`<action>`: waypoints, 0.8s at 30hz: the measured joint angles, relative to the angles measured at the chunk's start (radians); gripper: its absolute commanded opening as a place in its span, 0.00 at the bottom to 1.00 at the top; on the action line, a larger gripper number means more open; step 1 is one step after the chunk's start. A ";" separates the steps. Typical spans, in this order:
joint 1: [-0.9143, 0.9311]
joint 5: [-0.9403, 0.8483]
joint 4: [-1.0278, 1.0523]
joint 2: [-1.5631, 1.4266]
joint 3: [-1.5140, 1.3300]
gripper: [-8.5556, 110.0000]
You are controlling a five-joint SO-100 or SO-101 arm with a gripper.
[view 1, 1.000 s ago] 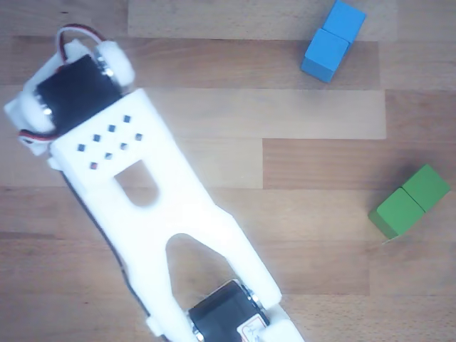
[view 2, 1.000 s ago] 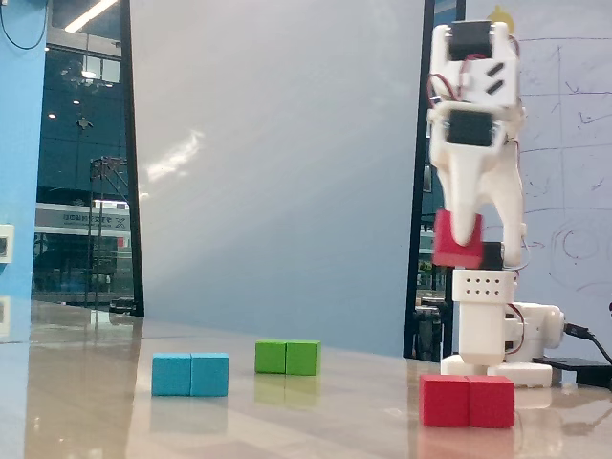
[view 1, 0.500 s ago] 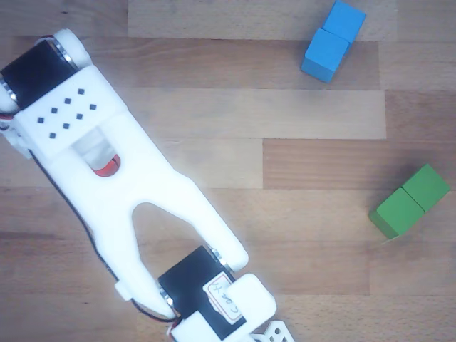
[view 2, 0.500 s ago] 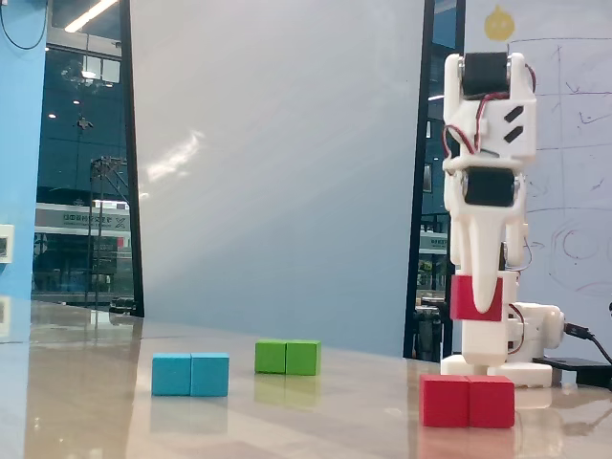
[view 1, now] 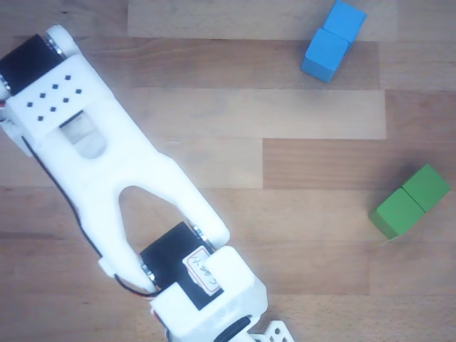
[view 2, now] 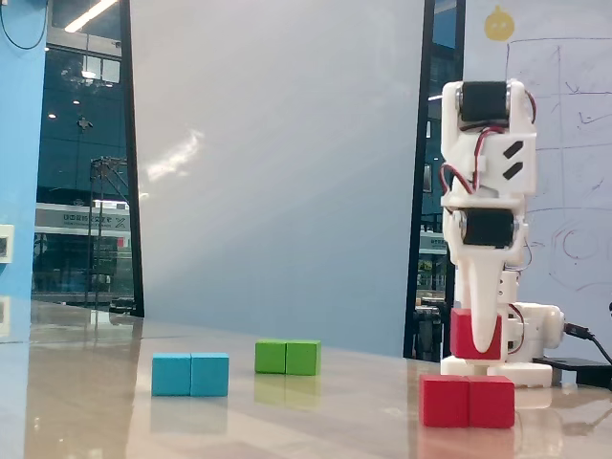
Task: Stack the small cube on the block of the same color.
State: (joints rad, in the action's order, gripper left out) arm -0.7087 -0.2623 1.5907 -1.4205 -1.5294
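- End effector (view 2: 475,352) pointed down, clamped on the cube (view 2: 469,334).
- Cube hung just above the red block (view 2: 467,401), apparently not touching.
- Block lay on tabletop (view 2: 239,411).

The arm (view 2: 483,191) is white moulded plastic with black motors (view 2: 488,228) set into its joints. Red and black wires (view 2: 453,177) loop beside the upper joint. One flat white plate (view 1: 53,96) has rows of small dark square holes, and a motor carries a handwritten label (view 1: 201,270).
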 measured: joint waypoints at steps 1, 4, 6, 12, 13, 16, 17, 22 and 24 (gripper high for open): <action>0.000 0.000 -0.011 0.008 0.000 0.14; 0.000 0.000 -0.044 0.018 0.000 0.14; 0.008 -0.002 -0.063 0.020 0.000 0.14; 0.061 0.000 -0.074 0.020 0.000 0.14; 0.066 0.000 -0.074 0.020 0.000 0.14; 0.075 0.000 -0.074 0.020 0.000 0.14; 0.075 0.000 -0.074 0.020 0.000 0.14; 0.075 0.000 -0.074 0.020 0.000 0.14; 0.075 0.000 -0.074 0.020 0.000 0.14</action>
State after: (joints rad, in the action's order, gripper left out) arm -0.6335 -0.2623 1.5171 -1.4005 -1.5294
